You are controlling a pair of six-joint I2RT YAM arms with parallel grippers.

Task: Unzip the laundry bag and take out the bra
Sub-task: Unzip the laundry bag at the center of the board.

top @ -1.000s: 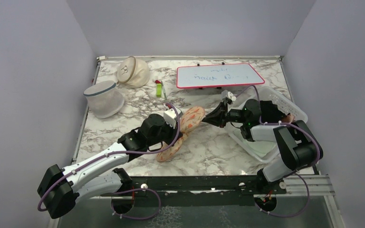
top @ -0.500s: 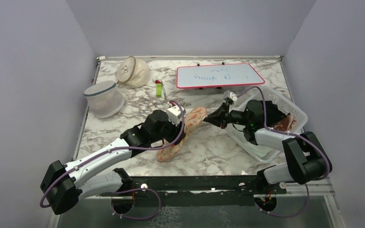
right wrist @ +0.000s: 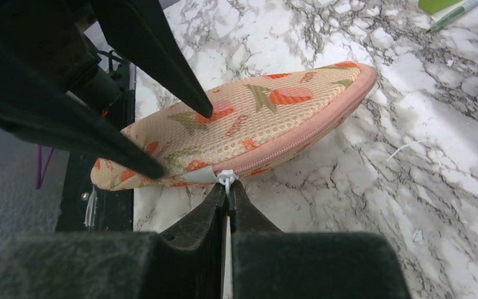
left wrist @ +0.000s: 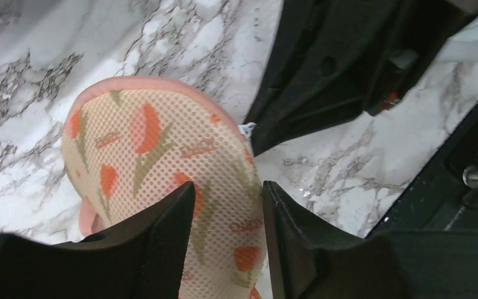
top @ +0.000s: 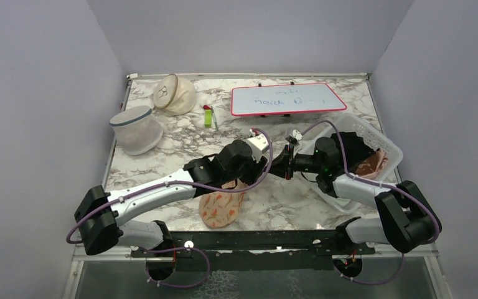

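The peach-pink flowered laundry bag (top: 221, 208) lies near the table's front edge, its far end raised between the two grippers. My left gripper (top: 265, 167) is closing on that end, with mesh fabric (left wrist: 162, 156) filling the gap between its fingers (left wrist: 180, 212). My right gripper (top: 280, 167) faces it and is shut on the white zipper pull (right wrist: 226, 179) at the bag's pink zipper seam (right wrist: 286, 146). The zipper looks closed. The left gripper's fingers (right wrist: 187, 87) are spread apart close to the bag in the right wrist view. The bra is hidden.
A white basket (top: 391, 144) holding a brownish-pink garment (top: 373, 165) stands at the right. A red-framed whiteboard (top: 286, 99) lies at the back, with markers (top: 208, 116) beside it. A white mesh cylinder (top: 135, 131) and a cream dome bag (top: 174, 93) stand at the back left.
My left arm moved right with the bag's end, and the bag swung round to point toward the near edge. My right gripper drew in and now meets the bag at the zipper pull.
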